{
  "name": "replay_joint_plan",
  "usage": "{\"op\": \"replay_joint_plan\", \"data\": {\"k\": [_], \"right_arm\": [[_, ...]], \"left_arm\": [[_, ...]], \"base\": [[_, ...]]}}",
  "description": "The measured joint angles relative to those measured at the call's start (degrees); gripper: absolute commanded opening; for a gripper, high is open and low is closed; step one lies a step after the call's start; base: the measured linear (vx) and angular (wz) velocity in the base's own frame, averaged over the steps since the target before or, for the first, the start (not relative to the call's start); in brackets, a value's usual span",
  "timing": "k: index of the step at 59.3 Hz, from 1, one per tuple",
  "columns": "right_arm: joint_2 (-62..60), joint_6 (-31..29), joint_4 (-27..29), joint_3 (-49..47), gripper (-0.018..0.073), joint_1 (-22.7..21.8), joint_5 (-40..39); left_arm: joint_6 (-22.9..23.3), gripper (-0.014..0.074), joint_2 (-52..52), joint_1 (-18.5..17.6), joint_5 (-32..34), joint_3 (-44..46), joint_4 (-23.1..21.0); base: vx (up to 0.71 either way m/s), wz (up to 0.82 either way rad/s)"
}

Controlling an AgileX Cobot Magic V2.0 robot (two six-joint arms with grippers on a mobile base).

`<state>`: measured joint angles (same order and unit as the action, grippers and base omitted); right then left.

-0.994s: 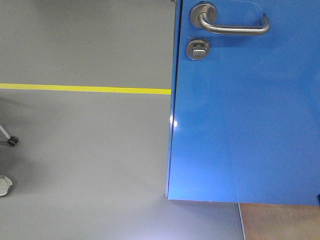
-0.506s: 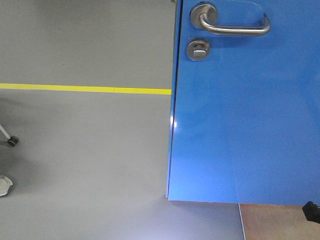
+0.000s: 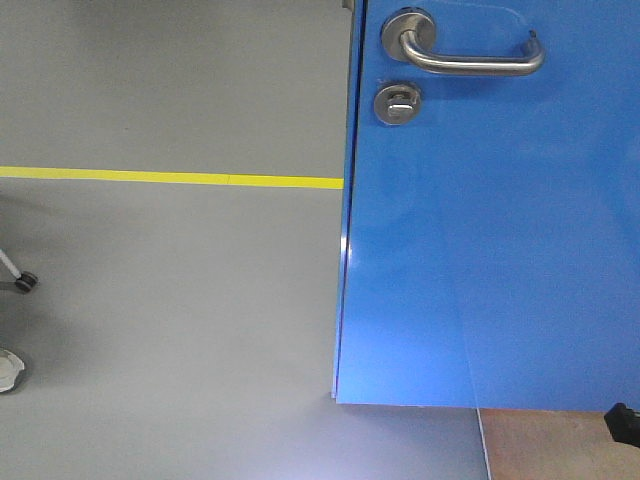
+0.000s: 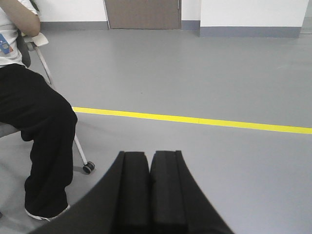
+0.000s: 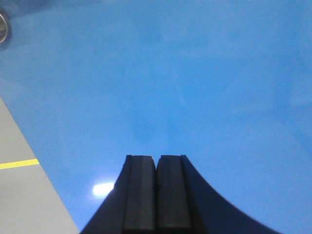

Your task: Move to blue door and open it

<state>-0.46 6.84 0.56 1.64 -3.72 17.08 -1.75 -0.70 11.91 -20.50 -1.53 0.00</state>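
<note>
The blue door [image 3: 490, 230] fills the right half of the front view, its left edge near the middle. Its silver lever handle [image 3: 470, 58] sits at the top, with a round thumb-turn lock [image 3: 397, 102] just below the rose. A black tip of my right arm [image 3: 624, 424] shows at the bottom right corner. In the right wrist view the door [image 5: 195, 78] fills the frame, and my right gripper [image 5: 156, 158] is shut and empty, pointing at the panel. My left gripper [image 4: 149, 154] is shut and empty over grey floor, left of the door.
A yellow floor line [image 3: 170, 178] runs across the grey floor left of the door. A seated person in black trousers [image 4: 39, 136] on a wheeled chair [image 4: 87, 168] is at the left. A brown door [image 4: 142, 13] stands in the far wall.
The door handle has shifted slightly to the right in the front view. A black part of my right arm has come into the bottom right corner.
</note>
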Motion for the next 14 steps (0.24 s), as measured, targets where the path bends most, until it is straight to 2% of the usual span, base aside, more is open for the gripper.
{"op": "replay_joint_plan", "data": {"k": [14], "right_arm": [[0.0,0.0,0.0,0.0,0.0002,0.0,0.1]], "left_arm": [[0.0,0.007,0.0,0.0,0.0,0.0,0.0]], "base": [[0.0,0.0]]}}
